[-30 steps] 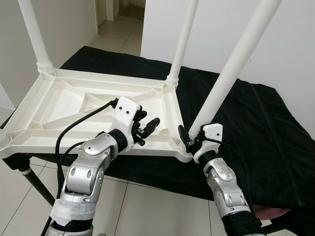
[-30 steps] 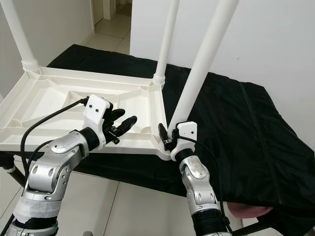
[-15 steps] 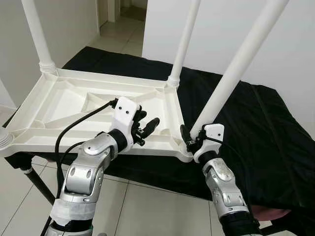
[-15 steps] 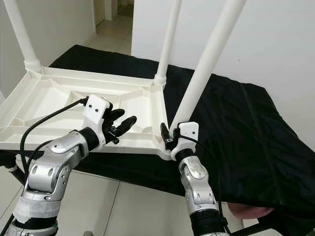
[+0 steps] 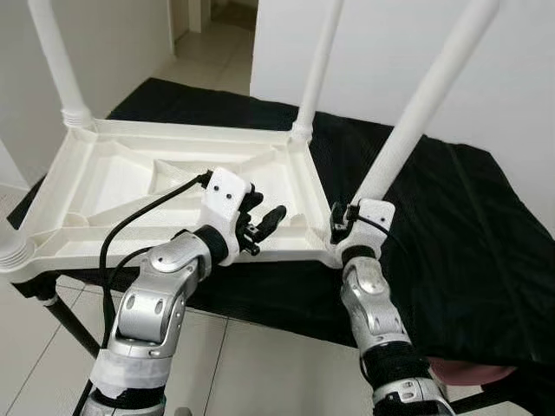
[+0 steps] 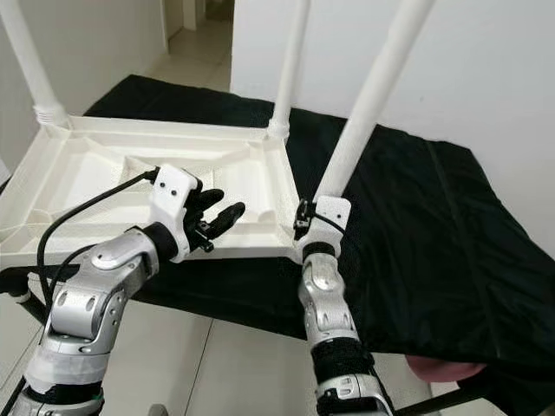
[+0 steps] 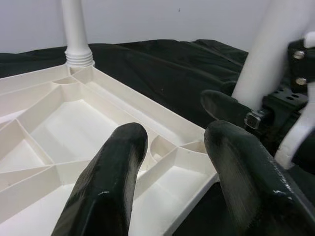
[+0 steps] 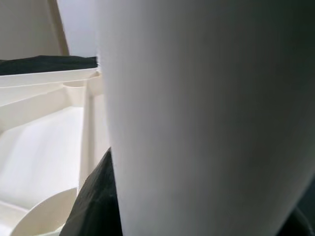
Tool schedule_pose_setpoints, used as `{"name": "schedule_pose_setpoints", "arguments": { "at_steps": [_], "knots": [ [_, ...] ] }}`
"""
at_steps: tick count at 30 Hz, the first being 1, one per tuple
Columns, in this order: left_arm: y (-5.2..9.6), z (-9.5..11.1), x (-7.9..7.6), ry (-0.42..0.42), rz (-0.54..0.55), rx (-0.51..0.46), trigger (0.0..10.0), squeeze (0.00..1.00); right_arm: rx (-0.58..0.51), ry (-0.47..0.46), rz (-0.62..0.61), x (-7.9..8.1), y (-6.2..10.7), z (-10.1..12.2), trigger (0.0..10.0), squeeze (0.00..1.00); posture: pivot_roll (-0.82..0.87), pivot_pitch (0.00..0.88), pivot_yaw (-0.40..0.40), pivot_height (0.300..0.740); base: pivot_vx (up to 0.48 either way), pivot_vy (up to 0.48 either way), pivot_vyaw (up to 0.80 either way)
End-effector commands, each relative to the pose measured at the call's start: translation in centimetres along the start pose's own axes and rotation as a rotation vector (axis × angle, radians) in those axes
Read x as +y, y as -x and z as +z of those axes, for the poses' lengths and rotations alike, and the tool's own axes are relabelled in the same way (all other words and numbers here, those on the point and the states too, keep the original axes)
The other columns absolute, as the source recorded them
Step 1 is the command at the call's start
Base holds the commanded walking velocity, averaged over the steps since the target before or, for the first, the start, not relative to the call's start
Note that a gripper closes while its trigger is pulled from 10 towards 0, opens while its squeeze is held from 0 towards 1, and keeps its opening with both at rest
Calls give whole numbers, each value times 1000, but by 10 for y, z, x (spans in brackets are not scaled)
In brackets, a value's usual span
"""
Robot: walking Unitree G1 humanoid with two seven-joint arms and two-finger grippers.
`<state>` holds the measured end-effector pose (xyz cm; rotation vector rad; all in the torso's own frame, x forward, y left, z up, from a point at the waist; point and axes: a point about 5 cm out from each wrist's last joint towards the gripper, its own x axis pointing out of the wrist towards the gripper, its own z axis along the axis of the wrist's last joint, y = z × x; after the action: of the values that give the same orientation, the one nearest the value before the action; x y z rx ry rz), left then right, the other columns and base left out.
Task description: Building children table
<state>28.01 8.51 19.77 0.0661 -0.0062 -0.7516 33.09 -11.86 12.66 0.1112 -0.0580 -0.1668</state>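
White plastic tabletop (image 5: 147,186), upside down on black-draped worktop (image 5: 451,217), ribbed underside up. Far-left leg (image 5: 54,56) & far-right leg (image 5: 319,61) stand in their corner sockets; threaded stub at near-left corner (image 5: 10,251), prob another leg but cut off by frame. Left gripper (image 5: 260,227) hovers just over near edge of tabletop, fingers (image 7: 110,182) spread, holding nothing. Right gripper (image 5: 340,224) at near-right corner, fingers pinching base of near-right leg (image 5: 416,108), which leans away to the right, not upright like the others. Step in hand, as I read it: seating/screwing this leg into its socket. Next prob needs leg brought vertical & turned home w/ right gripper, left pressing tabletop down so it won't shift
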Motion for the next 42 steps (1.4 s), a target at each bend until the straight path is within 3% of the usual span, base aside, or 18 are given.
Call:
{"name": "schedule_pose_setpoints", "arguments": {
  "at_steps": [1, 10, 18, 19, 23, 24, 27, 34, 35, 36, 37, 40, 41, 42],
  "knots": [
    [-4, -1, 0, 8, 45, 9, 10000, 0, 147, 17, -99, -12, 4, -26, 10000, 0, 73, 0, -67, 740, 0, 0, 0],
    [-6, -1, -2, 3, 34, 10, 10000, 0, 142, 21, -255, -12, -5, -23, 10000, 0, 73, 0, -74, 740, 0, 0, 0],
    [-7, -2, -4, -2, 29, 12, 10000, 0, 124, 25, -254, -9, -7, -21, 10000, 0, 73, 0, -78, 740, 0, 0, 0],
    [-7, -3, -5, -3, 26, 13, 10000, 0, 104, 27, -249, -9, -7, -19, 10000, 569, 71, 0, -80, 740, 0, 0, 0],
    [-7, -3, -5, -3, 26, 13, 10000, 0, 104, 27, -249, -9, -7, -19, 10000, 569, 71, 0, -80, 740, 0, 0, 0],
    [-7, -3, -6, -1, 24, 13, 10000, 0, 82, 26, -245, -9, -8, -16, 10000, 1000, 70, 0, -81, 740, 0, 0, 0],
    [-10, -4, -10, 6, 11, 10, 10000, 0, 2, -1, -212, -10, -11, -5, 10000, 1000, 64, 0, -82, 740, 0, 0, 0],
    [-11, -4, -13, 10, 0, 9, 10000, 0, -48, -24, -164, -8, -14, 3, 10000, 1000, 64, 0, -82, 740, 0, 0, 0],
    [-12, -4, -15, 11, -7, 8, 10000, 0, -59, -37, -103, -5, -16, 5, 10000, 827, 59, 0, -84, 740, 0, 0, 0],
    [-12, -4, -15, 11, -7, 8, 10000, 0, -59, -37, -103, -5, -16, 5, 10000, 827, 59, 0, -84, 740, 0, 0, 0],
    [-13, -4, -16, 11, -13, 9, 10000, 0, -75, -35, -27, -4, -16, 7, 10000, 0, 58, 0, -86, 740, 0, 0, 0],
    [-13, -4, -16, 11, -13, 9, 10000, 0, -75, -35, -27, -4, -16, 7, 10000, 0, 58, 0, -86, 740, 0, 0, 0],
    [-13, -4, -18, 7, -20, 12, 10000, 0, -82, -32, 56, -8, -16, 8, 10000, 0, 58, 0, -88, 740, 0, 0, 0],
    [-13, -4, -18, 7, -20, 12, 10000, 0, -82, -32, 56, -8, -16, 8, 10000, 0, 58, 0, -88, 740, 0, 0, 0]
  ]
}}
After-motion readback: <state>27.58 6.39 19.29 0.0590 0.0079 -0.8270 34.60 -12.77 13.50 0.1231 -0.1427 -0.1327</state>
